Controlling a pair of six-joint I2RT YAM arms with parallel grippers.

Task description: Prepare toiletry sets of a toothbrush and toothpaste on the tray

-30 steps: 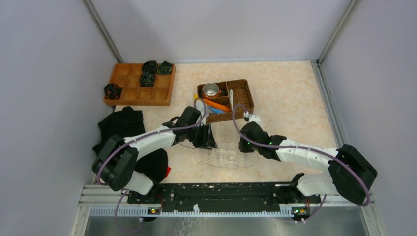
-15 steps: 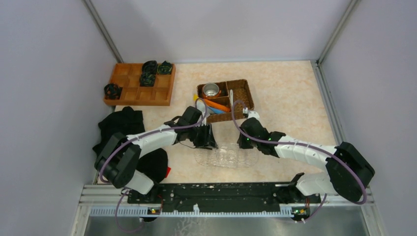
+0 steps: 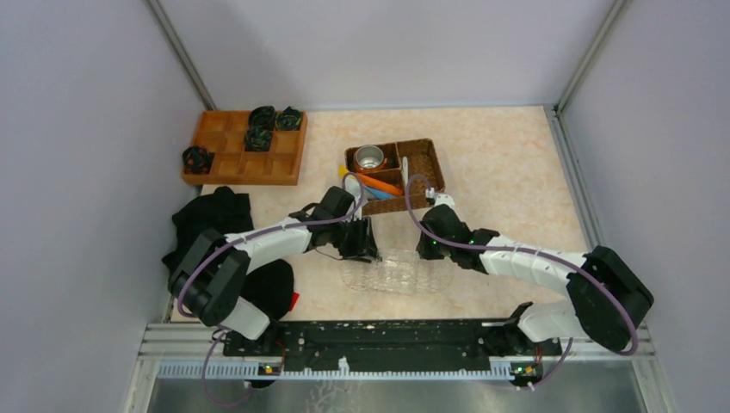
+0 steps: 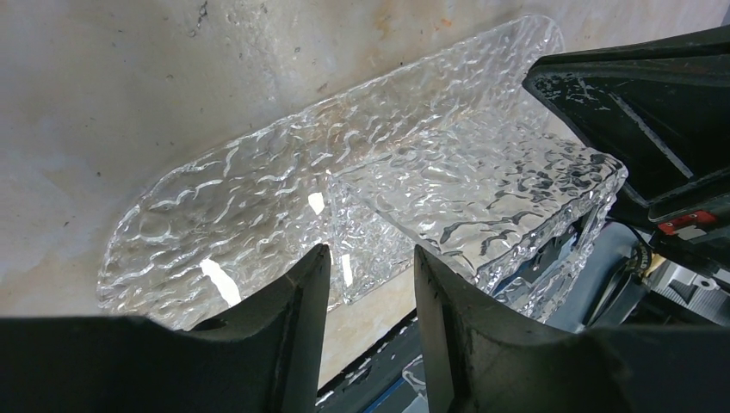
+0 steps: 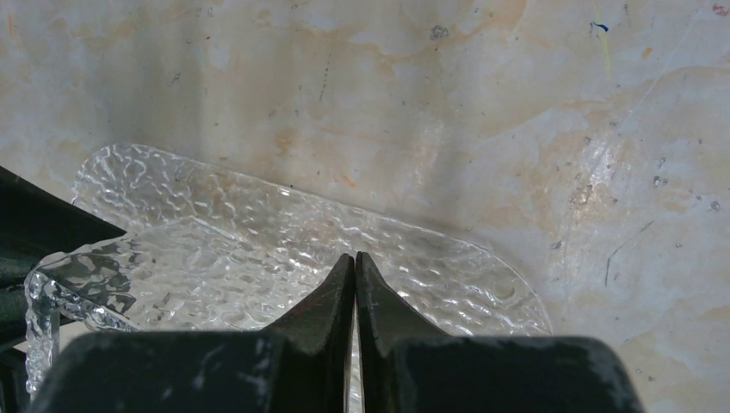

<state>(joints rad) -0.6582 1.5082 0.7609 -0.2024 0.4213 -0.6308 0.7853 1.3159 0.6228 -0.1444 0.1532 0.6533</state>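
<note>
Left gripper (image 4: 372, 255) part-open astride tray (image 4: 258, 189) rim at 10 o'clock, grip unclear; right gripper (image 5: 355, 260) shut, empty, at 2 o'clock, probably positioning tray

Tray (image 4: 258, 198) clear bumpy glossy plastic; table (image 5: 516, 103) matt mottled stone-look; basket (image 3: 423, 163) woven wicker.

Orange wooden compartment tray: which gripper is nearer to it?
Left. The left gripper sits at the clear tray's left end, on the side toward the orange wooden compartment tray; the right gripper is over the clear tray's right part, farther off.
</note>
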